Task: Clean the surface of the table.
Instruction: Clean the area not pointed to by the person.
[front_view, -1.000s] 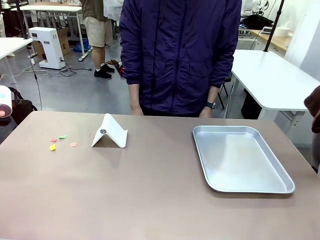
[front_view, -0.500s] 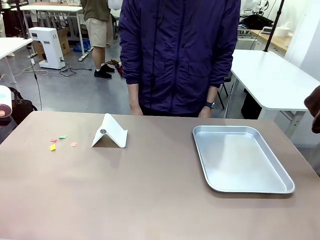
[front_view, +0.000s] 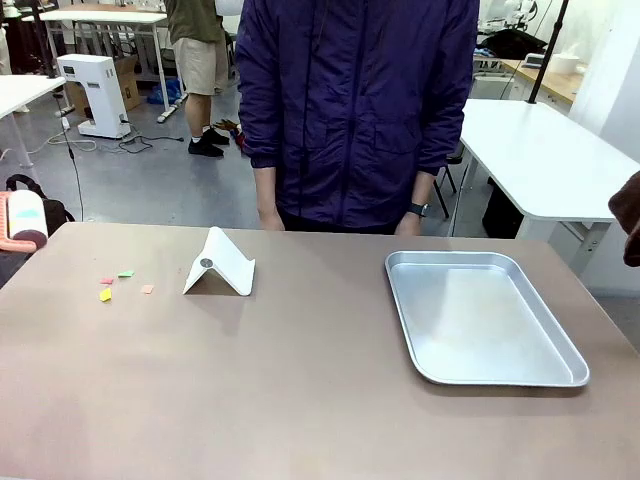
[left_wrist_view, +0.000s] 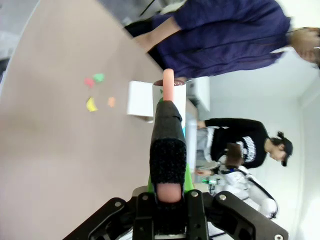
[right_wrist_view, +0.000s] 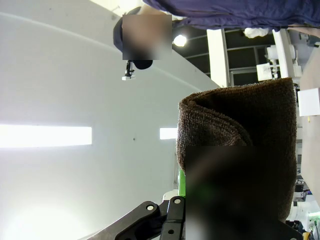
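Note:
The brownish table (front_view: 300, 410) carries several small coloured paper scraps (front_view: 105, 294) at its left. The same scraps (left_wrist_view: 91, 104) lie ahead of my left gripper (left_wrist_view: 168, 107) in the left wrist view. That gripper hovers above the table's left end, shut on a pink-tipped tool (left_wrist_view: 168, 82). The tool (front_view: 22, 215) pokes in at the left edge of the front view. My right gripper (right_wrist_view: 182, 192) is shut on a folded brown cloth (right_wrist_view: 240, 145). A corner of this cloth (front_view: 627, 215) shows at the right edge of the front view.
A white folded stand (front_view: 220, 266) sits just right of the scraps. A silver tray (front_view: 500, 375) lies empty at the right. A person in a dark blue jacket (front_view: 360, 110) stands at the far edge, hands hanging behind it. White tables stand beyond.
The pink-and-white tool at the left edge has turned and come a little further into the front view. Nothing on the table has moved.

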